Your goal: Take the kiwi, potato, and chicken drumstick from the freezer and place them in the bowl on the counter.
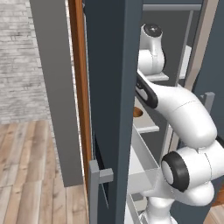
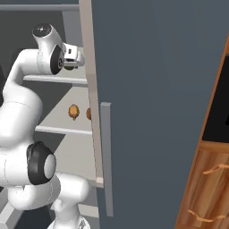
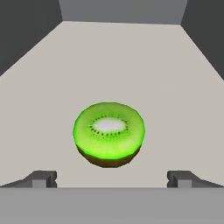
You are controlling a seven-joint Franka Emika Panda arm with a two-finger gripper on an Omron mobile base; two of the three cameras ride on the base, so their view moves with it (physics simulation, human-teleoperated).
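I count one kiwi (image 3: 109, 133), a single halved fruit, on the pale shelf ahead of me. On the shelf below I count two small brown items (image 2: 74, 112), side by side, too small to name. I see one freezer (image 2: 156, 89), with two grey bar handles (image 2: 106, 156)

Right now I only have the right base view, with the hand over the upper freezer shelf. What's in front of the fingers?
Observer: A halved kiwi, bright green cut face up and brown skin below, lies on the pale grey shelf.
Operator: Are the fingers on it?
Observer: No. The fingers stand wide apart, with the kiwi centred between them and untouched.
Operator: Is it against the back?
Observer: No, bare shelf shows between it and the grey back wall.
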